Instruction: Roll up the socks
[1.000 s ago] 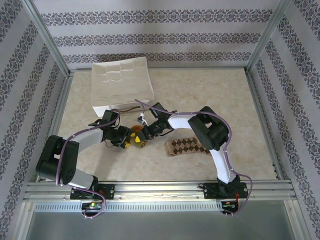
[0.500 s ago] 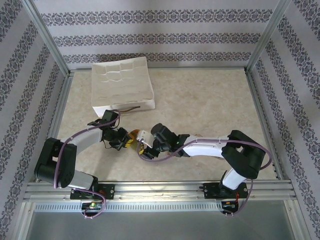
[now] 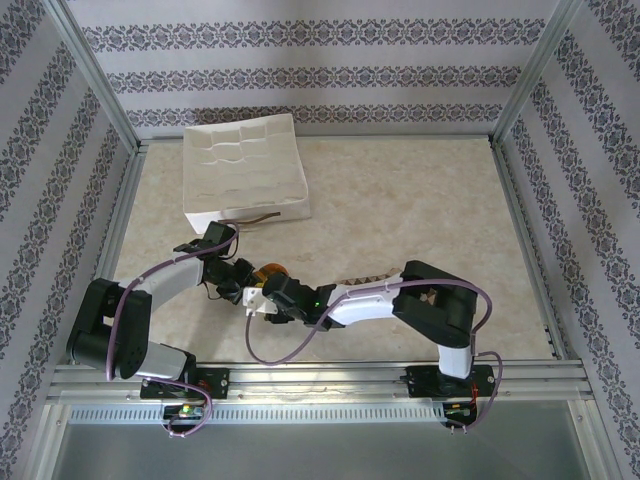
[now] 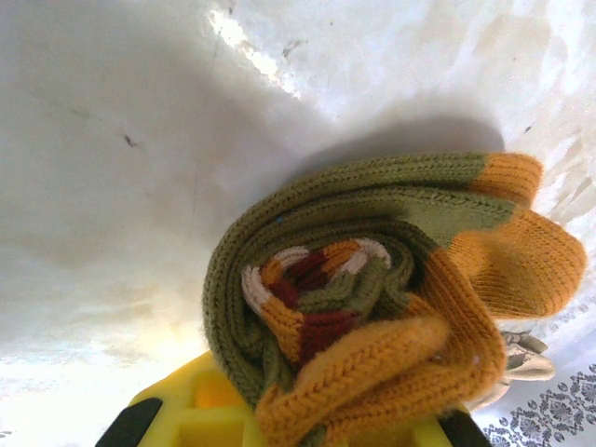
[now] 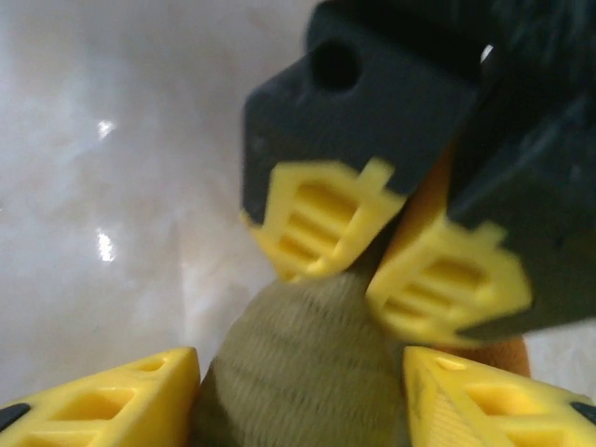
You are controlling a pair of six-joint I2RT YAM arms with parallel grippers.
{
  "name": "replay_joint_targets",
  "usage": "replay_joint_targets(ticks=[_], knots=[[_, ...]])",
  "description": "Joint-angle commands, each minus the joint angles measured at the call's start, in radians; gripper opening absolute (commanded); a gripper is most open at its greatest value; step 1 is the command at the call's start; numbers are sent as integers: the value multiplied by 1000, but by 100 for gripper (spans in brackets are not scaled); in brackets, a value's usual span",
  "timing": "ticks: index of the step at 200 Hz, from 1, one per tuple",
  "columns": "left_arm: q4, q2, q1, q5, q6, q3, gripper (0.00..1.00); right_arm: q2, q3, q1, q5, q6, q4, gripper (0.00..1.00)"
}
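On the marble tabletop (image 3: 400, 200), left pincer (image 5: 377, 265) clamps the rolled green sock (image 4: 372, 298); right pincer (image 5: 303, 391) straddles it, jaws apart.

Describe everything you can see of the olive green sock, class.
The olive green sock is ribbed knit, rolled into a tight spiral; orange, dark red and cream stripes show at the roll's core, an orange patch on its outer wrap. The left gripper is shut on it, over the pale table. The right gripper stands open, one finger either side.
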Motion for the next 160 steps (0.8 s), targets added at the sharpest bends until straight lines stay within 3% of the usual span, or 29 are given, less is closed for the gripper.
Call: replay_joint_targets(ticks=[1, 32, 52, 65, 84, 160], knots=[[-95, 4, 6, -14, -11, -12, 0, 54, 44, -13, 49, -3, -47, 46], [-106, -22, 9, -22, -8, 11, 0, 87, 57, -48, 7, 83, -141, 12], [-121, -68, 24, -41, -19, 29, 29, 73, 43, -79, -84, 140, -186, 0], [-137, -103, 37, -62, -30, 39, 48, 64, 36, -105, -166, 183, -214, 0], [-139, -146, 61, -74, -59, 42, 62, 58, 28, -143, -299, 243, -236, 0], [-92, -226, 79, -86, -132, 11, 63, 127, 66, -282, -680, 492, -256, 0]])
